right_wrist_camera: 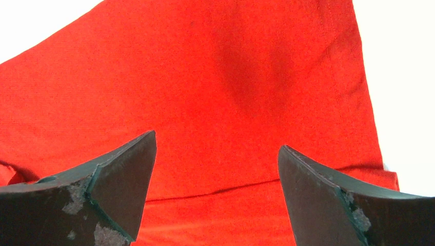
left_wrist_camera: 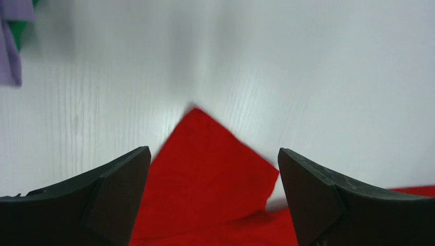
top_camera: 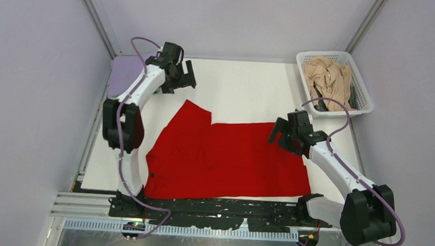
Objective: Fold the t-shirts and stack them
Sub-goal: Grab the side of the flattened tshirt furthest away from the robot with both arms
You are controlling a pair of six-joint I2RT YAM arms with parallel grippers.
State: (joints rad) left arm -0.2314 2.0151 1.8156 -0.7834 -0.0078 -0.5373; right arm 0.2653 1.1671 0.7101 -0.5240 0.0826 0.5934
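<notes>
**Top external view.** The red t-shirt [top_camera: 224, 157] lies spread flat on the white bench [top_camera: 245, 90], close to the arm bases, with one sleeve pointing to the far side. The left pincer [top_camera: 179, 75] hangs just beyond that sleeve's tip, jaws spread and holding nothing. The right pincer [top_camera: 280, 133] hangs over the shirt's right edge, likewise spread and empty. The lavender t-shirt [top_camera: 124, 71] lies at the bench's far left. The beige t-shirt [top_camera: 326, 78] is bunched in the white basket [top_camera: 366, 103] at far right.

**Left wrist view.** The fingers stand wide apart. The sleeve corner [left_wrist_camera: 205, 164] lies below and between them, touching neither. At upper left a lavender edge shows, with a sliver of the green t-shirt [left_wrist_camera: 21, 25].

**Right wrist view.** Red cloth fills the frame beneath the open fingers. A stitched hem [right_wrist_camera: 359, 77] runs down the right side.

**Handling.** The cloth is judged thin, light and limp. It will likely sag and crease when lifted, and slide readily on the smooth bench (a one-point lift would let it bunch). Recommended hold: pinch at a corner or hemmed edge, one pincer each, and lift both together so the fold line stays straight.
</notes>
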